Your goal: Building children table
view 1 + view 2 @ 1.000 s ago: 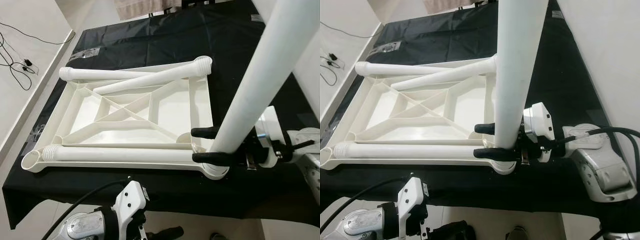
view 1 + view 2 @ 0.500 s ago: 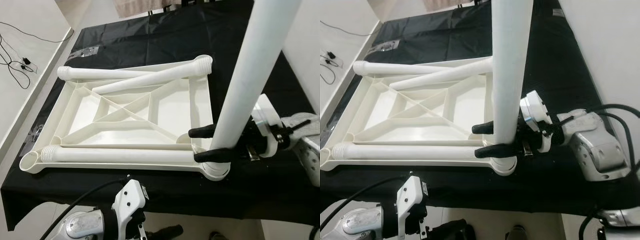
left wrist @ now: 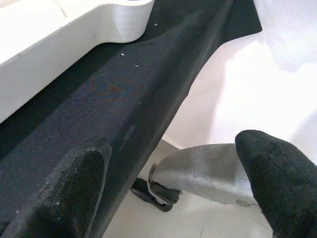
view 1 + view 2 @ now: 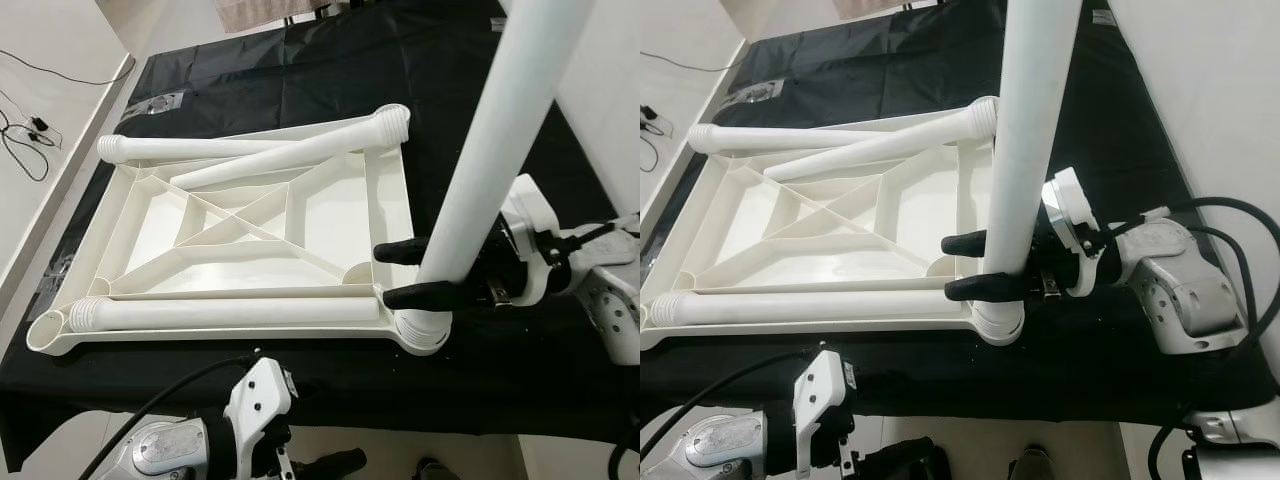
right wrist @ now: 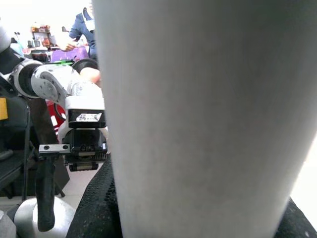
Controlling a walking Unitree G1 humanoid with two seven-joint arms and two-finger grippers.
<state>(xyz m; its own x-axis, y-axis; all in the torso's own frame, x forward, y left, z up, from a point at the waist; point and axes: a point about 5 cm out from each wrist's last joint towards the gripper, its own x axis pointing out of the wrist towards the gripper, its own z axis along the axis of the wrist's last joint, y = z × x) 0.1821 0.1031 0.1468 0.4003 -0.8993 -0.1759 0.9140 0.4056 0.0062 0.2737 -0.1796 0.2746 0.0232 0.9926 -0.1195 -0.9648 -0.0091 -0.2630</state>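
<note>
Left eye view puts the white tabletop point(image 4: 260, 240) upside down on a black cloth point(image 4: 300, 70) across the middle of the frame, ribs up, with three loose legs point(image 4: 230, 315) lying on it — and at its lower right corner a fourth leg point(image 4: 500, 130) stands upright in the corner socket point(image 4: 420, 330). Right gripper point(image 4: 405, 272) reaches in from the right edge and is clenched on that upright leg just above the socket, one black finger on each side. Left gripper point(image 3: 173, 193) hangs below the cloth's near edge at bottom centre, its fingers point(image 3: 74, 188) spread apart and holding nothing — a small label on a robot part in the right wrist view is too blurred to read.
</note>
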